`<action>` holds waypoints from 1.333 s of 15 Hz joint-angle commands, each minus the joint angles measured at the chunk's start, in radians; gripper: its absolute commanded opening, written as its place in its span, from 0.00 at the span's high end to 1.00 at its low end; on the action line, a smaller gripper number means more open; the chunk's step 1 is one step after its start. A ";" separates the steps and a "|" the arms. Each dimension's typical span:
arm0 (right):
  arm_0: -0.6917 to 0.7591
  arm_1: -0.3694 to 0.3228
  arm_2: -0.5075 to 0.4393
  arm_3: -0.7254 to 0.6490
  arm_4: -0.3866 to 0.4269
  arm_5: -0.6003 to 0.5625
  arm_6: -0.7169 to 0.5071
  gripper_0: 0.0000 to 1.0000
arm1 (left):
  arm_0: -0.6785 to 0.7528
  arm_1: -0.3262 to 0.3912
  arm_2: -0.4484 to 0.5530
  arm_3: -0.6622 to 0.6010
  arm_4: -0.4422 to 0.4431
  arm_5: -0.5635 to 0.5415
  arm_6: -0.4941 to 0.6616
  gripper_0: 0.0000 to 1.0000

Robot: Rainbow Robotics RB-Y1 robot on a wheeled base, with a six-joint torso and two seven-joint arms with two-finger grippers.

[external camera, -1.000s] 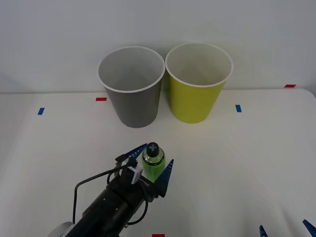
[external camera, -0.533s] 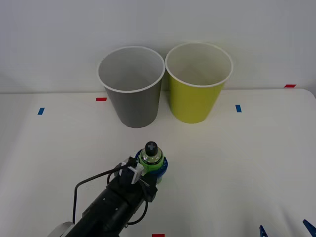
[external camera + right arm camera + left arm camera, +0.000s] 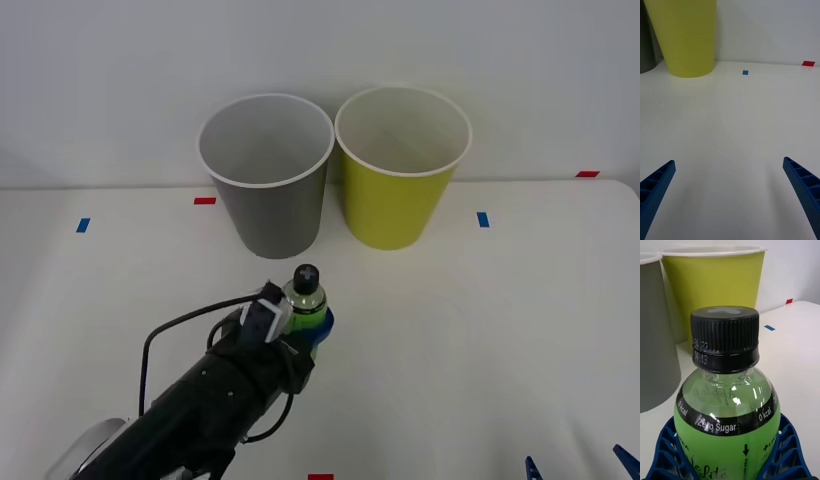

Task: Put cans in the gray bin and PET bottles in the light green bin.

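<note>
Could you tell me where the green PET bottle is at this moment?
The PET bottle stands upright in the left gripper, just in front of the gray bin, left of centre in the front view.

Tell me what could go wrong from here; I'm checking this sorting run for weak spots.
The left gripper is shut on the bottle around the middle of its body, so the lower part could swing during the carry. The gray bin stands right ahead of the bottle, touching or nearly touching the light green bin; a short or off-line move could drop the bottle into the wrong one or knock a rim.
</note>
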 commanded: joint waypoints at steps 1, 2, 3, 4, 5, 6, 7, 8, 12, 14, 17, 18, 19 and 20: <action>0.000 0.000 0.000 0.000 0.000 0.000 0.000 0.00 | -0.017 0.000 0.066 -0.236 0.020 0.342 0.012 1.00; 0.000 0.000 0.000 0.000 0.000 0.000 0.000 0.00 | -0.034 -0.001 0.089 -0.277 0.024 0.420 0.017 1.00; 0.000 0.000 0.000 0.000 0.000 0.000 0.000 0.00 | -0.051 -0.014 0.110 -0.302 0.027 0.475 0.021 1.00; 0.000 0.000 0.000 0.000 0.000 0.000 0.000 0.00 | -0.065 -0.034 0.127 -0.308 0.027 0.495 0.026 1.00; 0.000 0.000 0.000 0.000 0.000 0.000 0.000 0.00 | -0.074 -0.047 0.138 -0.308 0.027 0.495 0.032 1.00; 0.000 0.000 0.000 0.000 0.000 0.000 0.000 0.00 | -0.081 -0.060 0.158 -0.308 0.027 0.495 0.035 1.00; 0.000 0.000 0.000 0.000 0.000 0.000 0.000 0.00 | -0.095 -0.067 0.172 -0.310 0.027 0.503 0.037 1.00; 0.000 0.000 0.000 0.000 0.000 0.000 0.000 0.00 | -0.115 -0.067 0.186 -0.320 0.027 0.543 0.038 1.00; 0.000 0.000 0.000 0.000 0.000 0.000 0.000 0.00 | -0.273 -0.061 0.330 -0.443 0.146 0.914 0.041 1.00; 0.000 0.000 0.000 0.000 0.000 0.000 0.000 0.00 | -0.362 -0.069 0.429 -0.449 0.244 1.020 0.035 1.00; 0.000 0.000 0.000 0.000 0.000 0.000 0.000 0.00 | -0.517 -0.086 0.502 -0.443 0.271 1.142 0.032 1.00; 0.000 0.000 0.000 0.000 0.000 0.000 0.000 0.00 | -0.563 -0.089 0.506 -0.432 0.256 1.158 0.032 1.00; 0.000 0.000 0.000 0.000 0.000 0.000 0.000 0.00 | -0.615 -0.090 0.506 -0.402 0.233 1.158 0.035 1.00; 0.000 0.000 0.000 0.000 0.000 0.000 0.000 0.00 | -0.658 -0.093 0.506 -0.373 0.221 1.156 0.035 1.00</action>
